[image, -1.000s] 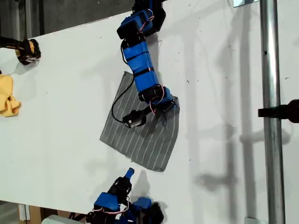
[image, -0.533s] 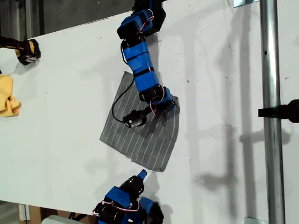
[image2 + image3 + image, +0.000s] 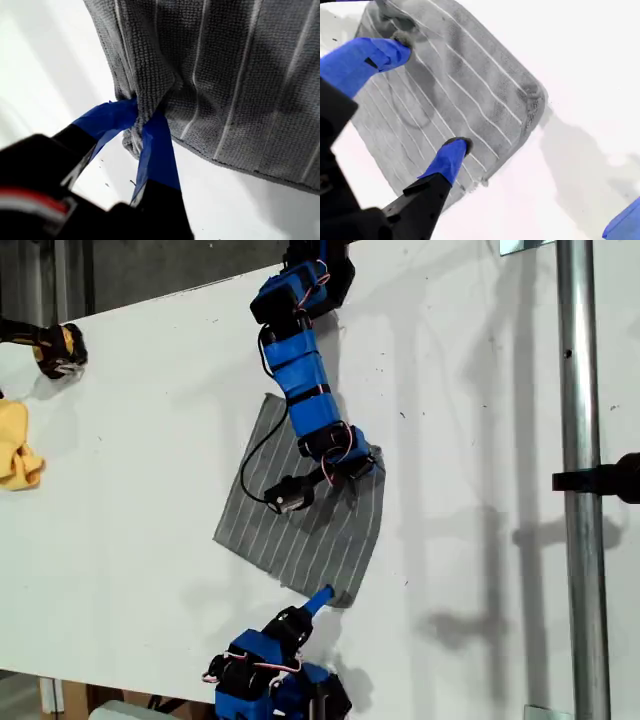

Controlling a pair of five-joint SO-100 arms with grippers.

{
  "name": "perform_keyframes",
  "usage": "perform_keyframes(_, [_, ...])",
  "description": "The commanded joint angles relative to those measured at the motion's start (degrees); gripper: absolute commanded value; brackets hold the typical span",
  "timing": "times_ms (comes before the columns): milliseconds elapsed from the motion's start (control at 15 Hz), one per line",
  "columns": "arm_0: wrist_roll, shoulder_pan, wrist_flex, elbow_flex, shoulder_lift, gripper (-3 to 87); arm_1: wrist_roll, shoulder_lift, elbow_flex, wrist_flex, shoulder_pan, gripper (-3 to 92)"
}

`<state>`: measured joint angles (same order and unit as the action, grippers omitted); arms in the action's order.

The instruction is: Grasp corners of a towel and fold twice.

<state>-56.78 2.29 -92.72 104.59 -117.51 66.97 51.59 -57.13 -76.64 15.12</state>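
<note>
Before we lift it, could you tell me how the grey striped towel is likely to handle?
Probably floppy: the towel bunches and creases where my first gripper pinches its corner, so it should drape. Likely light, being thin; its looped weave looks grippy, not slippery.

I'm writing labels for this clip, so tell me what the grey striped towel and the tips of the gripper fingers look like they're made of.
The towel: soft looped fabric, probably microfibre or terry, matte, its nubby weave visible up close. The fingertips: seemingly hard black plastic wrapped in blue tape, judging by the creased, slightly glossy wrapping.

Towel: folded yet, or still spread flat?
Spread, not folded: the towel lies as a single flat layer on the table, one corner pinched.
</note>
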Motion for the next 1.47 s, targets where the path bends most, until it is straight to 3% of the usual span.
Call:
perform_keyframes(0, [0.62, -1.05, 2.64, 1.32, 2.72, 31.1, -0.97, 5.98, 0.35, 0.88, -0.7, -0.2])
perform_keyframes(400, [-3.43, 0.7, 16.79, 14.15, 8.17, 29.4, -0.88, 6.24, -0.26, 0.88, -0.7, -0.2])
perform_keyframes(600, [-6.68, 1.14, 21.01, 18.63, 9.58, 27.5, -0.7, 6.42, -0.35, 0.79, -0.7, -0.2])
perform_keyframes(1400, [-14.06, 1.23, 24.79, 19.34, 21.45, 24.7, -0.09, 7.03, -0.53, 0.79, -0.09, -0.2])
